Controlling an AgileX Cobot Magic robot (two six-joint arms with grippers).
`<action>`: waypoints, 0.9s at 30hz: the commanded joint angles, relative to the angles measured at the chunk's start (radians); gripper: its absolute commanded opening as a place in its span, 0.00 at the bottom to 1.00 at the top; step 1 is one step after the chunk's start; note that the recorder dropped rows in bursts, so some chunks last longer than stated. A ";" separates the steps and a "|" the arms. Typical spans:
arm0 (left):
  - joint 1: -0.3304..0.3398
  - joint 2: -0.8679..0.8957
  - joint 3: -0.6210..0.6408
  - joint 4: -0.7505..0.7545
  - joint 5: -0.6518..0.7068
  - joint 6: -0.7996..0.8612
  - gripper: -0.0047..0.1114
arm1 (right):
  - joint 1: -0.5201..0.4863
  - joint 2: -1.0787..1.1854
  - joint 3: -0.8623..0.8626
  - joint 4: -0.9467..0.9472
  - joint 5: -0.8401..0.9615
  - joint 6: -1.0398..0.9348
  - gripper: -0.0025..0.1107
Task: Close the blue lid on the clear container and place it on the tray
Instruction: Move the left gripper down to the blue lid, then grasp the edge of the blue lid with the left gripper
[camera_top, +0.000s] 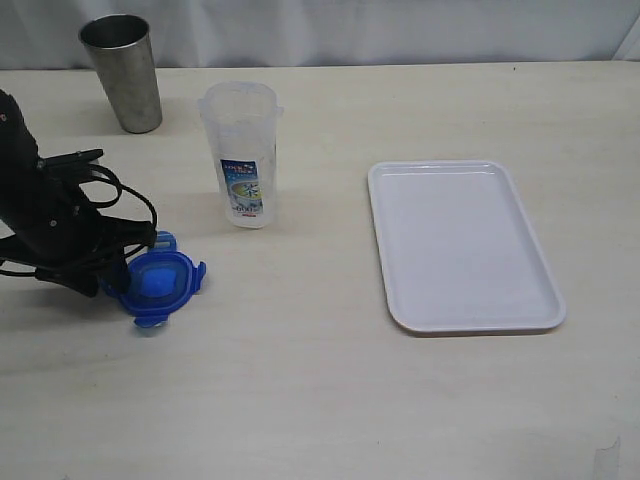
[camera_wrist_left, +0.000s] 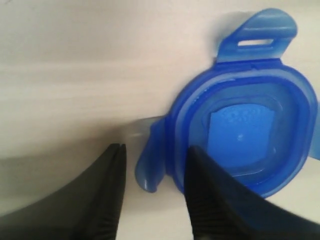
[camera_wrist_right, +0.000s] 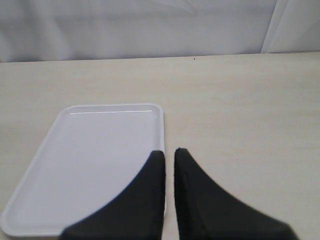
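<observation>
The blue lid (camera_top: 162, 281) lies on the table at the left, underside up; in the left wrist view the blue lid (camera_wrist_left: 250, 125) fills the right of the frame. My left gripper (camera_top: 118, 282) is down at the lid's edge and open: one flap (camera_wrist_left: 150, 170) sits between its fingers, untouched by the outer finger (camera_wrist_left: 112, 185), while the other finger (camera_wrist_left: 210, 195) overlaps the rim. The clear container (camera_top: 243, 150) stands upright and uncovered behind the lid. The white tray (camera_top: 460, 245) lies to the right. My right gripper (camera_wrist_right: 169, 152) hangs shut and holding nothing in front of the tray; the exterior view does not show it.
A grey steel cup (camera_top: 122, 70) stands at the back left, behind the container. Black cables loop off the left arm (camera_top: 50, 215). Bare tabletop (camera_top: 300, 380) runs between the lid and the tray and along the front.
</observation>
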 joint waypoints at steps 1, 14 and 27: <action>-0.003 0.002 0.004 0.000 -0.013 0.001 0.35 | -0.005 -0.001 0.003 0.003 0.001 0.000 0.08; -0.003 0.002 0.004 0.000 -0.016 0.005 0.23 | -0.005 -0.001 0.003 0.003 0.001 0.000 0.08; -0.003 0.002 0.004 -0.001 -0.072 0.010 0.16 | -0.005 -0.001 0.003 0.003 0.001 0.000 0.08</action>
